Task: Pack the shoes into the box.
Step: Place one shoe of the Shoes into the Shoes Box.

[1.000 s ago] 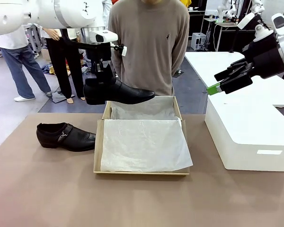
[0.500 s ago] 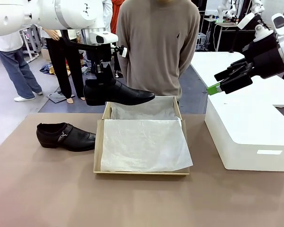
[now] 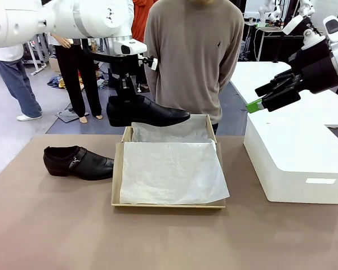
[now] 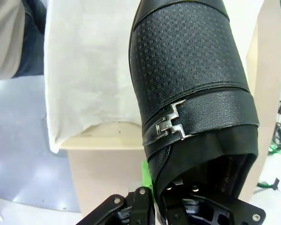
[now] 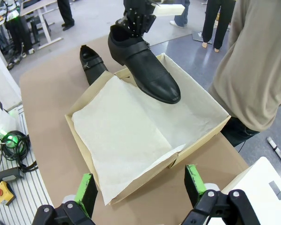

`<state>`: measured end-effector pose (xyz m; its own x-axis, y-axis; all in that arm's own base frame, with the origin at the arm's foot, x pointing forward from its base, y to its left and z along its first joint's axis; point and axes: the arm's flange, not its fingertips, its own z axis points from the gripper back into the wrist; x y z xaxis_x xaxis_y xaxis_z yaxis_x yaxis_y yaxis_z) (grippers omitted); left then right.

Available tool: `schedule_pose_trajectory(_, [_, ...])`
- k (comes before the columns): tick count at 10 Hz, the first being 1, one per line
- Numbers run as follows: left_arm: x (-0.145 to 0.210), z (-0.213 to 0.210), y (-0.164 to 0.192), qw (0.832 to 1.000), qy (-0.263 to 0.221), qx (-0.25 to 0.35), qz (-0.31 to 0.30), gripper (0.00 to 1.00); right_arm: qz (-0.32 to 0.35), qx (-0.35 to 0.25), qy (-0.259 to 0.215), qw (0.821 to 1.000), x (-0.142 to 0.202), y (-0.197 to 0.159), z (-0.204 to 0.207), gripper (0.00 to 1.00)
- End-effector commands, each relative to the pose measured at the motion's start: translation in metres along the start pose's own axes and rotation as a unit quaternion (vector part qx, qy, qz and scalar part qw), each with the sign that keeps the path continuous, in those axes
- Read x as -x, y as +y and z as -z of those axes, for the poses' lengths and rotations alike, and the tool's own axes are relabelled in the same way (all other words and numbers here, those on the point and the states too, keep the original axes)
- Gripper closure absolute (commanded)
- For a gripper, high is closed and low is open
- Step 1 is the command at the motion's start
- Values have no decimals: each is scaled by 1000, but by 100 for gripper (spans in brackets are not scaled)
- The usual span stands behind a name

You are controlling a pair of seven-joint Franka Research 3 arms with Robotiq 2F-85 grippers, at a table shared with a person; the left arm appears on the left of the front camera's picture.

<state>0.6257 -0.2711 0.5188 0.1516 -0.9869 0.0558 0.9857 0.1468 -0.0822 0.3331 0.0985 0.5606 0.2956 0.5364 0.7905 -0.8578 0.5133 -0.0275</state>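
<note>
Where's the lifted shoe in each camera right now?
Front view: lifted shoe, upper left of centre, above the far-left corner of the box.
Left wrist view: centre to right, toe up.
Right wrist view: top centre, toe down-right.
Shared landmark: the box, beneath the shoe.

A brown table carries three things. A tan cardboard box sits at its centre. At the box's 9 o'clock a black shoe stands on its sole, toe pointing to 3 o'clock, just beside the box wall. At 3 o'clock, apart from the box, stands a white block.
</note>
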Motion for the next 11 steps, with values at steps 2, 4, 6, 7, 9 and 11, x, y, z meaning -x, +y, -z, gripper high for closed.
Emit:
schedule_pose_trajectory(2, [-32,-4,16,1000,6,-5,-12,100,-5,-5,-6,1000,0,-2,1,0])
schedule_pose_trajectory(4, [-49,5,22,1000,3,-25,-6,100,-5,-5,-6,1000,0,-2,1,0])
schedule_pose_trajectory(6, [-63,18,31,999,9,-44,3,100,-5,-5,-6,1000,0,-2,1,0])
schedule_pose_trajectory(7, [-69,24,36,999,13,-36,5,100,-5,-5,-6,1000,0,-2,1,0])
schedule_pose_trajectory(9, [-76,35,44,999,22,-40,19,100,-5,-5,-6,1000,0,-2,1,0])
schedule_pose_trajectory(11, [-74,44,51,998,17,-48,25,100,-5,-5,-6,1000,0,-2,1,0])
